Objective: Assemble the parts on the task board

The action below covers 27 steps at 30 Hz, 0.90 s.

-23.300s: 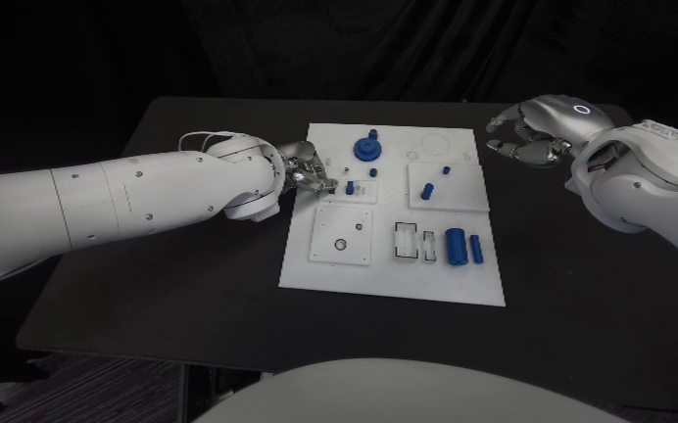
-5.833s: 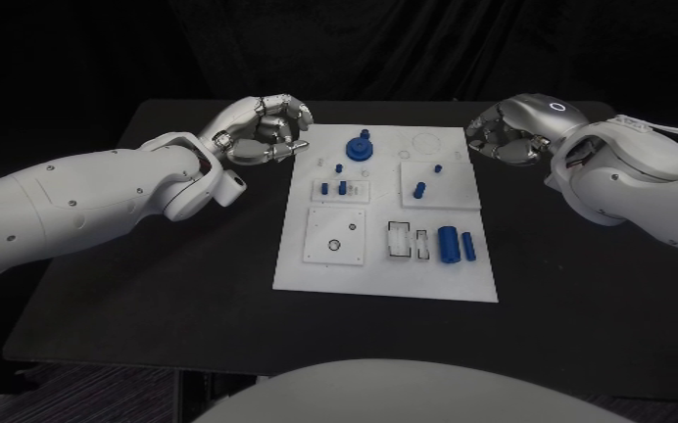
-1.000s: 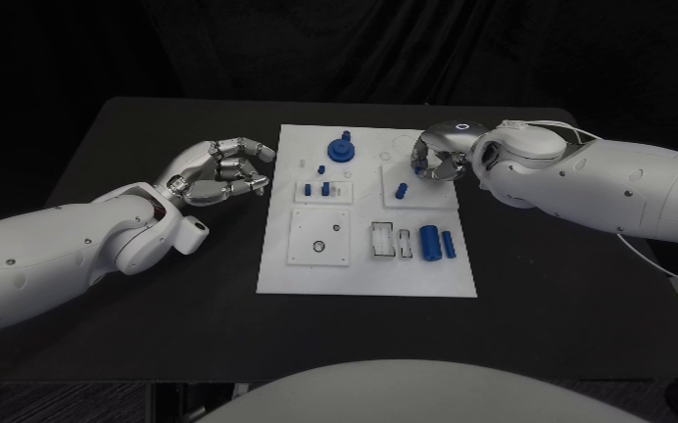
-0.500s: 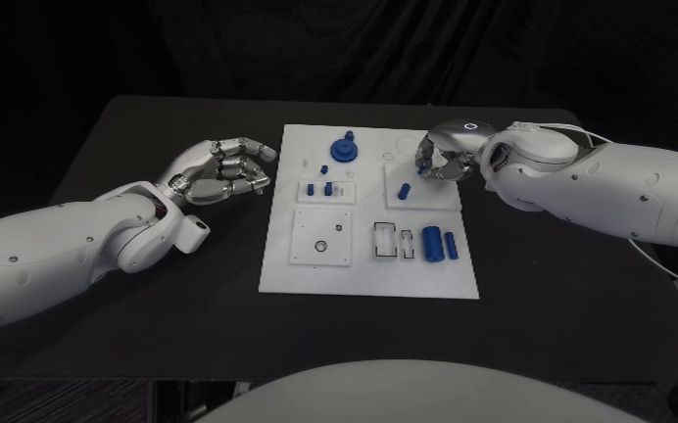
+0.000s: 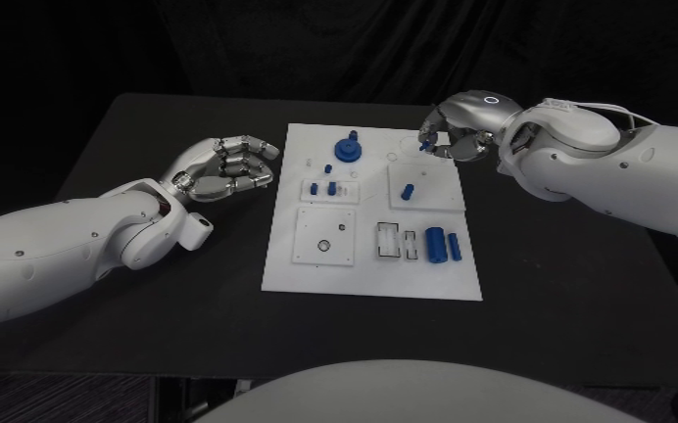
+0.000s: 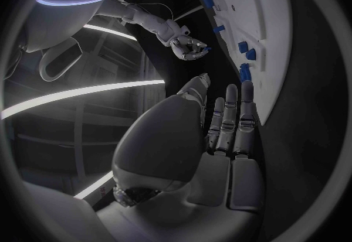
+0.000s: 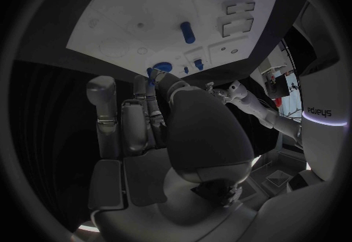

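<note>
My right hand (image 5: pixel 455 136) hangs over the far right corner of the task board (image 5: pixel 370 276) w/ a small blue part (image 5: pixel 427 145) pinched in its fingertips, above the board's surface. My left hand (image 5: pixel 226 166) sits loosely curled, partly open, just off the board's left edge, over the black desk (image 5: pixel 184 315), holding nothing. On the board: a blue round part w/ peg (image 5: pixel 345 150) at the far end, a slanted blue pin (image 5: pixel 407 190) mid-right, and two blue cylinders (image 5: pixel 442 246) lying on their sides near the right edge.
</note>
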Motion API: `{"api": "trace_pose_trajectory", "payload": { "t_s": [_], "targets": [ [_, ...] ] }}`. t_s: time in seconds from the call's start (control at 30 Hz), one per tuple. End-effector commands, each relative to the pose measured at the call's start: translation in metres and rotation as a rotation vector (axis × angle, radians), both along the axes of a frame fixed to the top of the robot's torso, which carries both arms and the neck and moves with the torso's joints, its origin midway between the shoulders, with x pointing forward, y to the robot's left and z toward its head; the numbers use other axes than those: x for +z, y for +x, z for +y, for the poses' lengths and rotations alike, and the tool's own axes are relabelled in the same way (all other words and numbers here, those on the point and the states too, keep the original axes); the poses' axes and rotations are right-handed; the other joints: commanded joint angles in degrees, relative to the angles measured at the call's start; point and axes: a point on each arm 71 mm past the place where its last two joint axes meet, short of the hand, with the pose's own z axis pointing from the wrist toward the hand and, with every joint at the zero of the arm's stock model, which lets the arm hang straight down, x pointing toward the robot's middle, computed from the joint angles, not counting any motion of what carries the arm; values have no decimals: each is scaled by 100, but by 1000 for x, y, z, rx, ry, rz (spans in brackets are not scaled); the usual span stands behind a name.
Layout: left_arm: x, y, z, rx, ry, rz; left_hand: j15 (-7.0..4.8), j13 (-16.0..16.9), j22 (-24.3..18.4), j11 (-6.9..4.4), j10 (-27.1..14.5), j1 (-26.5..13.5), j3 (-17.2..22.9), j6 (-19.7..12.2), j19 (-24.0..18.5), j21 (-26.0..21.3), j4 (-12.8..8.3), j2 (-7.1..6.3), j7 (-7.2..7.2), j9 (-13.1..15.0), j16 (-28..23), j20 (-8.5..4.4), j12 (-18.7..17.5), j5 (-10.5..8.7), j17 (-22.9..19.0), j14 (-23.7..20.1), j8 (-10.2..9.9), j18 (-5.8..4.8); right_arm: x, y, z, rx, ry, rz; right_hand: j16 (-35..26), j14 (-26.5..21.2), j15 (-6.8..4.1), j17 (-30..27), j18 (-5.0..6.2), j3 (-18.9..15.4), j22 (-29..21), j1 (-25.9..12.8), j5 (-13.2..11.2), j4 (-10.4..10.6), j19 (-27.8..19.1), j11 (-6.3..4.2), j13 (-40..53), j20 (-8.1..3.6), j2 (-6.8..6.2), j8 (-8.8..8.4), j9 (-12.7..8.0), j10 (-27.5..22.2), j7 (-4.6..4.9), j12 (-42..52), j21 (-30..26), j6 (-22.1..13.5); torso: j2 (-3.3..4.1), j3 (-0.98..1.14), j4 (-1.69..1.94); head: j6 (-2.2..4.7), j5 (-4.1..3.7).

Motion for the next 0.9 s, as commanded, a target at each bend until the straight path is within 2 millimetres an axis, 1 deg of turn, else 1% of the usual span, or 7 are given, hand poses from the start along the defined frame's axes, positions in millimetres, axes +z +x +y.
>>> {"api": "trace_pose_trajectory", "payload": {
  "t_s": [0.03,0.2,0.37,0.5,0.63,0.73,0.9],
  "targets": [
    [6,-2,-1,-16,-76,-70,9,-18,17,5,-70,-17,-40,57,-107,-70,-5,63,11,-14,-48,8,30,12,-3,-113,-7,-57,7,-5,4,1,35,-38,35,55,6,8,-108,-49,601,-34,29,-3,38,0,-9,-10,16,45,340,60,-56,-22,37,100,2,-9,13,-1,11],
    [6,-2,-1,-14,-79,-68,22,-47,32,10,-96,-16,-56,54,-236,-169,-5,78,20,-35,-85,14,67,13,2,-242,-10,-73,10,-16,13,35,50,-33,58,76,-3,41,-114,-55,610,-32,29,-8,60,-10,-20,-18,19,53,359,89,-64,-32,80,114,-4,-23,11,-1,29],
    [6,-1,0,-11,-78,-71,65,-92,-5,21,-137,-16,-75,58,-425,-374,2,103,20,-63,-261,41,126,15,-116,-459,-3,-99,10,-24,27,76,58,-19,65,86,-6,47,-114,-60,610,-37,30,-7,67,-9,-33,-23,14,40,365,93,-58,-51,84,96,-12,-19,13,-1,59],
    [7,-1,0,-16,-84,-79,81,-122,-31,13,-143,-112,-86,104,-439,-463,136,208,44,-80,-256,66,161,15,-158,-436,1,-98,7,-32,44,120,63,2,65,88,-7,46,-116,-59,611,-34,32,-10,73,-9,-39,-25,14,31,365,91,-55,-61,94,84,-19,-13,28,-1,97],
    [7,-1,-2,-23,-91,-85,42,-164,-21,-32,-125,13,-6,189,-434,-507,117,298,68,-105,-271,49,167,19,-202,-436,-20,-67,1,-39,59,161,74,18,67,90,-7,49,-116,-59,611,-34,32,-10,72,-8,-40,-25,14,28,365,93,-53,-63,90,80,-24,-5,39,-1,144],
    [8,-2,-2,-30,-97,-87,30,-218,63,-42,-118,202,32,220,-462,-510,-44,240,109,-138,-310,27,149,16,-258,-447,-68,-61,-4,-44,70,193,83,30,71,94,-8,55,-115,-58,609,-30,32,-15,72,-9,-44,-27,12,23,366,95,-50,-67,85,75,-24,2,30,-1,181],
    [8,-2,-2,-33,-100,-90,55,-252,117,-25,-144,215,-34,230,-508,-536,-131,114,134,-158,-347,42,138,11,-303,-476,-103,-81,-13,-51,85,232,94,51,63,95,-8,39,-117,-66,609,-9,30,-60,80,-2,-63,-33,-36,-5,368,107,-34,-98,94,60,-28,6,17,-1,260]
  ]
}}
